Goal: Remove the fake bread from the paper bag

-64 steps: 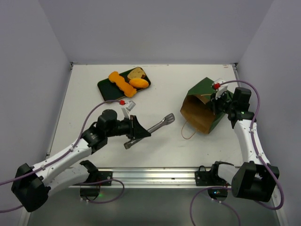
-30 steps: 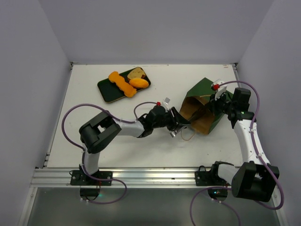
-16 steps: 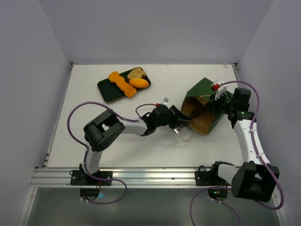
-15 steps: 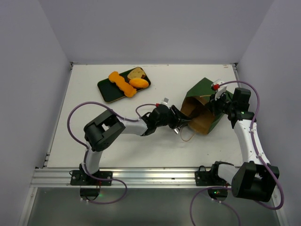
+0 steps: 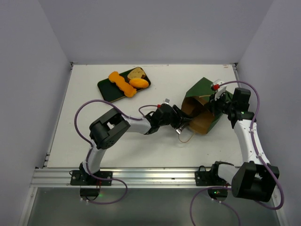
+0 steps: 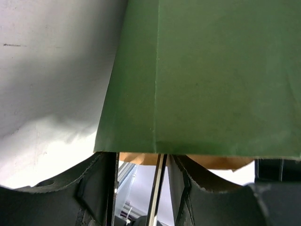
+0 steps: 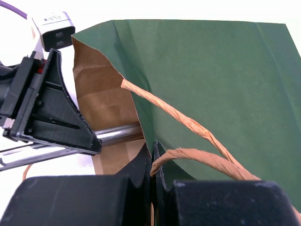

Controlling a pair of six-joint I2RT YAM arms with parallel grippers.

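Now the big change on the table (image 5: 94, 136) is the left arm's reach. Two seconds back it sits drawn in over the middle of the surface, its metal tongs pointing at the paper bag (image 5: 207, 92) from well apart. At this moment it is stretched out across the table, and the left gripper (image 5: 183, 122) is at the bag's open brown mouth.

The bag itself does not shift across these frames. It lies tipped on its side at the right, mouth facing the left arm, green outside up.

The right gripper (image 7: 153, 165) is clenched on the bag's rim just where a string handle (image 7: 188, 125) crosses. It keeps that hold throughout, so the mouth stays propped open.

The dark green tray (image 5: 107, 89) at the far left carries the same three pieces as before: a long orange twist (image 5: 121, 83), an orange roll (image 5: 138, 83) and a brown slice (image 5: 136, 73).

From the left wrist, the left fingers (image 6: 99, 188) stand parted with the metal tongs between them — the green wall of the bag above and a strip of kraft paper beyond.

For the task, this reads as another fetching trip begun. Whether any fake bread is left inside cannot be told — the interior that shows holds none.
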